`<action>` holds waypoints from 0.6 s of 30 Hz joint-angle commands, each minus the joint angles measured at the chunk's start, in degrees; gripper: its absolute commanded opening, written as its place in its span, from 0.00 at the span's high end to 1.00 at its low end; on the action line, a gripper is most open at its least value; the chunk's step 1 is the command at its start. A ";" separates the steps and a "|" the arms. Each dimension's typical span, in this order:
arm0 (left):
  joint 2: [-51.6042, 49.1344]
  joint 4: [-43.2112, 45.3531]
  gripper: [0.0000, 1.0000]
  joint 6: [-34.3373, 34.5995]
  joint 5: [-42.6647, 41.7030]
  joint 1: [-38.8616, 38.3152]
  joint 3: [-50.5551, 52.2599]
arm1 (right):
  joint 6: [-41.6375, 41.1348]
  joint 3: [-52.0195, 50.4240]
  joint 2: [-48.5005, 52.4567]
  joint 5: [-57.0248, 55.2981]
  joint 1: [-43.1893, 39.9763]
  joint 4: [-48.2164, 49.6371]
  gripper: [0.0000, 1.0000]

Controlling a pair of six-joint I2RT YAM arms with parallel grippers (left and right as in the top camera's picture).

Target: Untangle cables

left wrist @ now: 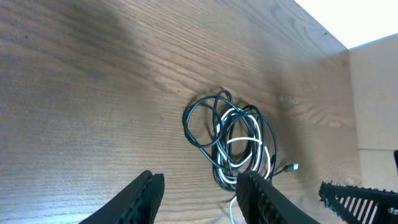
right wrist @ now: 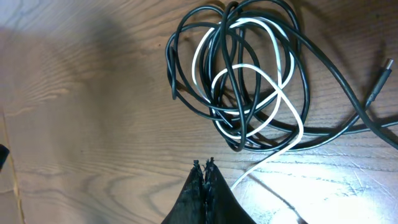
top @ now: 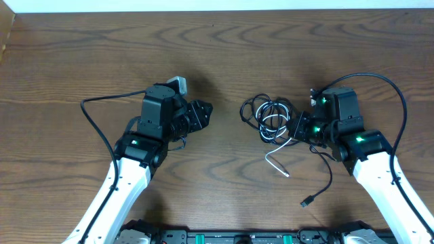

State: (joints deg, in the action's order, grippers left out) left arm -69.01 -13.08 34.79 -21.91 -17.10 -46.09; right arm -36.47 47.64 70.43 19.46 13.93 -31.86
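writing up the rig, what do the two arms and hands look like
The left arm and right arm have white lower links and black blocky wrists with green lights; a thick black wire loops off each. The left hand and right hand each have two black tapered fingers.

Black and white cables (top: 272, 120) ahead of the black right end effector (right wrist: 206, 165); brown counter (top: 217, 54) with wavy wood grain.

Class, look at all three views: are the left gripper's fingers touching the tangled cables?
Apart. The overhead view shows a stretch of bare table between the left gripper and the cables.
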 commanded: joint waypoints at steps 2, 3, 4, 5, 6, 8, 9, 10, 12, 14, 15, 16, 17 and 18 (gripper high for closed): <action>-0.22 -0.24 0.54 6.49 0.31 -0.13 -0.26 | -2.82 0.83 0.09 -0.39 -0.33 1.09 0.99; -0.22 -0.24 0.54 7.30 0.28 -0.13 -0.26 | -3.30 0.83 0.09 -0.39 -0.33 1.27 0.99; -0.22 -0.24 0.54 7.85 0.28 -0.13 -0.26 | -4.07 0.83 0.09 -0.39 -0.33 1.42 0.99; -0.22 -0.22 0.54 8.04 -0.02 -0.13 -0.26 | -4.98 0.83 0.09 -0.39 -0.35 1.62 0.99; -0.22 -0.22 0.54 8.22 -0.15 -0.13 -0.26 | -5.62 0.83 0.09 -0.39 -0.35 1.79 0.99; -0.22 -0.42 0.38 9.55 -0.33 -0.13 -0.26 | -6.73 0.83 0.09 0.07 -0.35 2.71 0.99; -0.22 -0.39 0.34 9.60 -0.94 -0.13 -0.26 | -7.48 0.83 0.09 0.68 -0.35 3.32 0.99; -0.22 -0.37 0.31 9.73 -1.73 -0.13 -0.26 | -8.37 0.83 0.09 1.18 -0.33 4.02 0.99; -0.22 -0.37 0.25 9.73 -3.21 -0.13 -0.26 | -9.90 0.83 0.09 3.06 -0.35 5.75 0.99; -0.22 -0.37 0.21 9.73 -4.52 -0.13 -0.26 | -10.49 0.83 0.09 4.02 -0.33 7.58 0.99; -0.22 -0.37 0.19 9.81 -4.70 -0.13 -0.26 | -10.47 0.83 0.09 4.74 -0.33 8.66 0.99; -0.22 -0.39 0.19 9.97 -4.68 -0.13 -0.26 | -10.49 0.83 0.09 4.96 -0.33 9.35 0.99; -0.22 -0.39 0.19 9.94 -4.66 -0.13 -0.26 | -10.78 0.83 0.09 5.11 -0.33 9.64 0.99; -0.22 -0.39 0.18 9.94 -4.63 -0.13 -0.26 | -11.21 0.83 0.09 5.25 -0.33 9.81 0.99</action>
State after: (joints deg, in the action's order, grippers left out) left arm -69.01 -13.30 44.18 -25.06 -17.10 -46.09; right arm -45.30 47.64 70.43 22.59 13.93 -22.59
